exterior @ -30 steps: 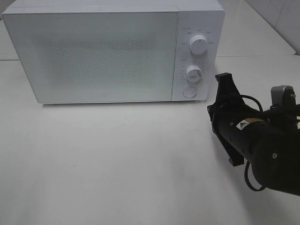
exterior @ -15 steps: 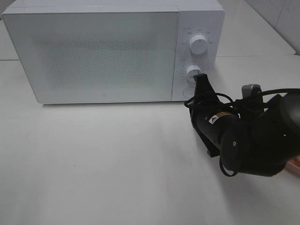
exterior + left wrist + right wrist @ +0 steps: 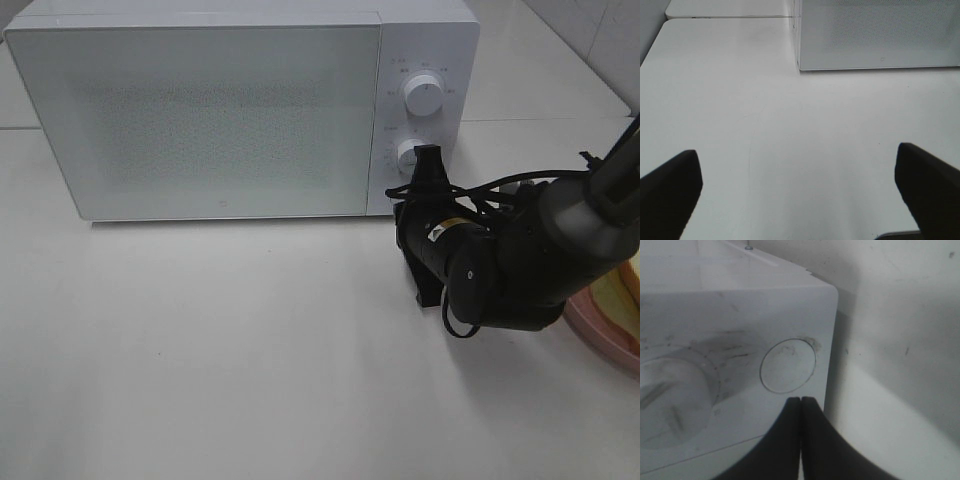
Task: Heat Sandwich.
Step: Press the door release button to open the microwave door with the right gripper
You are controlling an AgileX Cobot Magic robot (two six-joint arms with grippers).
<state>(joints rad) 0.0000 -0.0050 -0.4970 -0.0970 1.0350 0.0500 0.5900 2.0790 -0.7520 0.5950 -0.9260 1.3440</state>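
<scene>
The white microwave (image 3: 220,120) stands at the back with its door shut. My right gripper (image 3: 400,196) is shut and empty, its tips at the control panel's lower right. In the right wrist view the shut fingertips (image 3: 801,402) sit just below the round door button (image 3: 788,365), beside the lower knob (image 3: 670,407). Whether they touch the panel cannot be told. A tan and pale sliver of the sandwich (image 3: 630,285) shows at the right edge on a pink plate (image 3: 598,330), mostly cut off. My left gripper (image 3: 800,200) is open over bare table, out of the high view.
Two white knobs (image 3: 425,97) (image 3: 407,154) sit on the microwave's panel. The right arm's black body (image 3: 500,270) and cables lie between the microwave and the plate. The white table (image 3: 220,350) stretches in front of the microwave.
My right arm has swung left and forward towards the microwave, bringing the shut gripper to the panel's round button. The pink plate has come into view behind the arm.
</scene>
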